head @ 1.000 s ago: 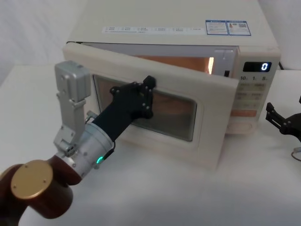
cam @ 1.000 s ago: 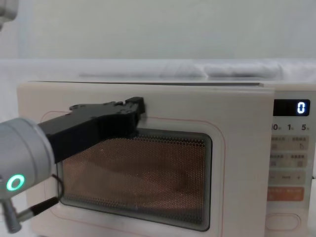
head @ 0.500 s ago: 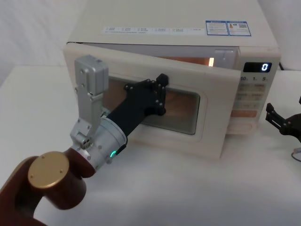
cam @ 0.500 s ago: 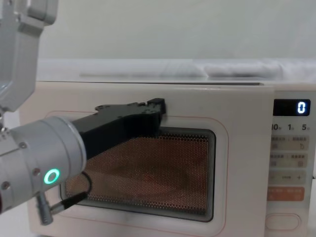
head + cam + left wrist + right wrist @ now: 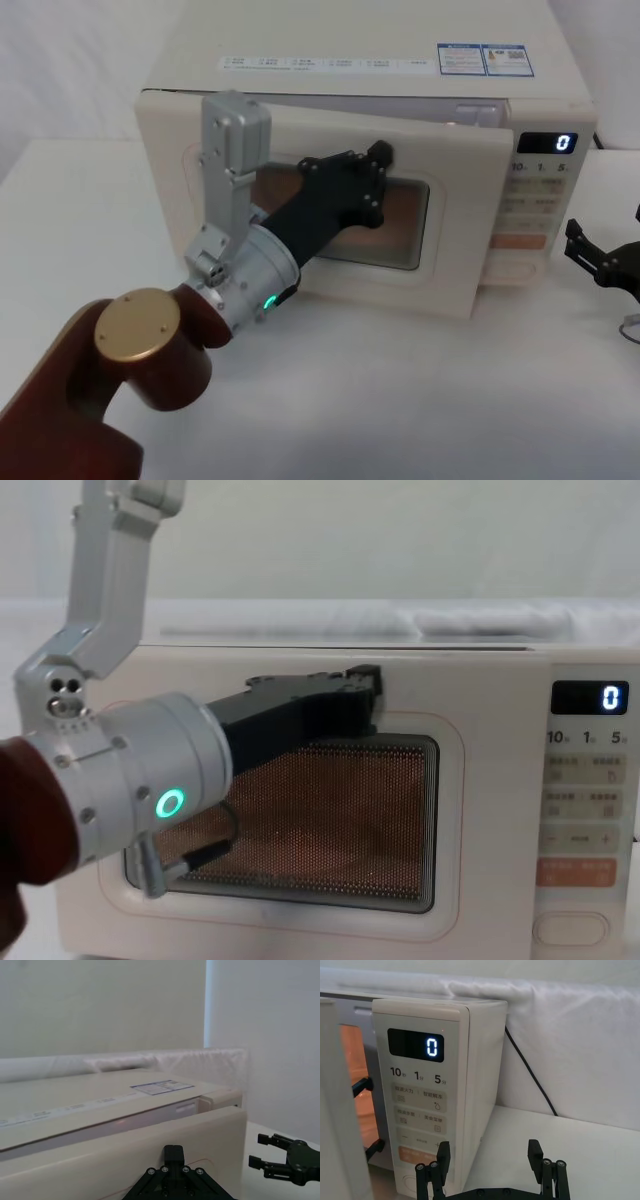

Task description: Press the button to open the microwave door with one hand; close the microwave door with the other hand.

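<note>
The microwave door (image 5: 455, 250) stands slightly ajar, with a narrow gap at its latch side and orange light from the cavity showing past its edge. My left gripper (image 5: 376, 178) is shut and presses flat against the door's upper front, just above the dark window (image 5: 330, 820). From the left wrist view the gripper (image 5: 173, 1152) rests against the door (image 5: 90, 1160). The cream pill-shaped button (image 5: 572, 928) sits at the bottom of the control panel (image 5: 540, 195). My right gripper (image 5: 600, 262) hovers open to the right of the microwave, apart from the panel (image 5: 420, 1110).
The display (image 5: 431, 1047) reads 0. A black cable (image 5: 530, 1077) runs down behind the microwave's right side. White table surface (image 5: 420, 400) lies in front, and a white cloth backdrop hangs behind. A small loop (image 5: 630, 327) of the arm's own cable shows near the right gripper.
The left arm has moved forward and right, pushing the door from wide ajar to nearly shut. The right gripper has stayed still.
</note>
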